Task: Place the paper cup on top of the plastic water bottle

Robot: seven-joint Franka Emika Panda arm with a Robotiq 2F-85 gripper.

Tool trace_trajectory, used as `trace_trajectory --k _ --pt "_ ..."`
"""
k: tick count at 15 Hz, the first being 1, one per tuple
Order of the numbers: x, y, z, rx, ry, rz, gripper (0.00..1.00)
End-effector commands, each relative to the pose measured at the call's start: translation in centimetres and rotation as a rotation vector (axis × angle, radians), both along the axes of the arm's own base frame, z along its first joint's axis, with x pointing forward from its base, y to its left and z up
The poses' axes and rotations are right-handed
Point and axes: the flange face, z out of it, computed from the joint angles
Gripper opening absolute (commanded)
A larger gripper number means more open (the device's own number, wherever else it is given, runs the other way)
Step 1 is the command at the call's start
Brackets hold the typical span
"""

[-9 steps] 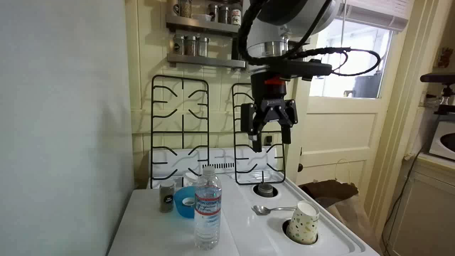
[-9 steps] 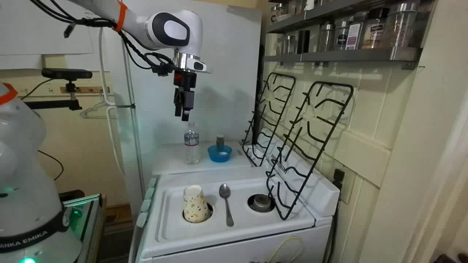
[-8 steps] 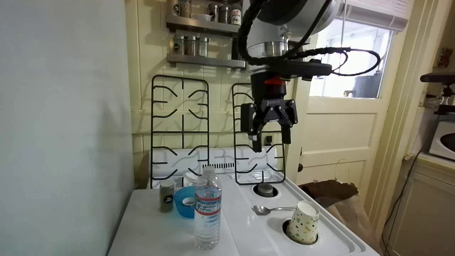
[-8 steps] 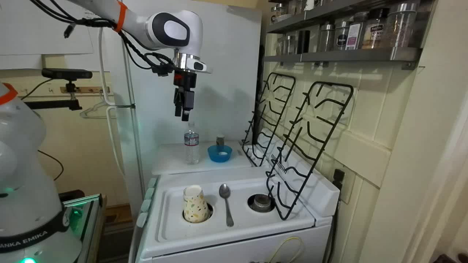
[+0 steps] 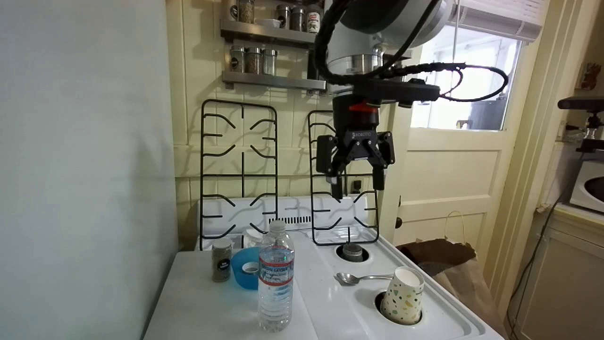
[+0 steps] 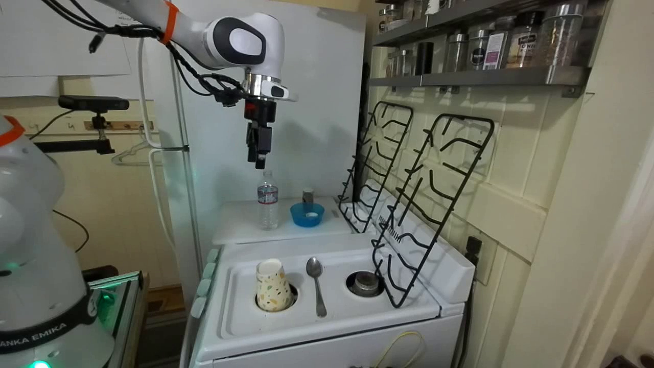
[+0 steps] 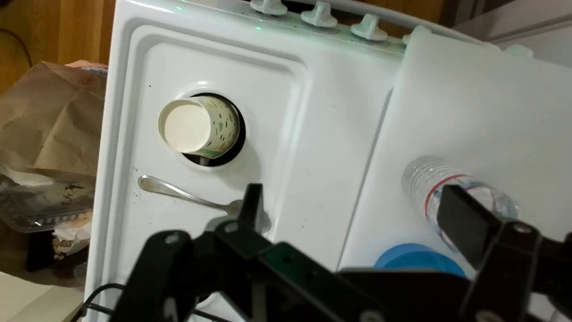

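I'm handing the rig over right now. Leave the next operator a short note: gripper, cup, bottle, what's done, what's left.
Gripper: open, holding nothing, raised apart from cup and bottle.
Paper cup: upside down, its lower end in a burner opening of the stovetop, looks slightly tilted; metal spoon beside it.
Plastic water bottle: upright on the white surface next to the stovetop, near a blue bowl.
Done: neither pickup nor placement.
Left: grasp the cup, lift it, set it on top of the bottle, release.
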Motion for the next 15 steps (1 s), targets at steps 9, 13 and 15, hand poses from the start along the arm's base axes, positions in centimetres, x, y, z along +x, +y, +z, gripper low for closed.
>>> trace_trajectory --k 9,13,15 --pt "-7.0 -9.5 -7.3 -0.098 -0.165 -0.552 1.0" --pt "-8.5 -13.8 -7.6 -0.195 -0.236 -0.696 1.0" --pt "-6.7 -15.2 -7.3 -0.218 -0.28 -0.781 1.0"
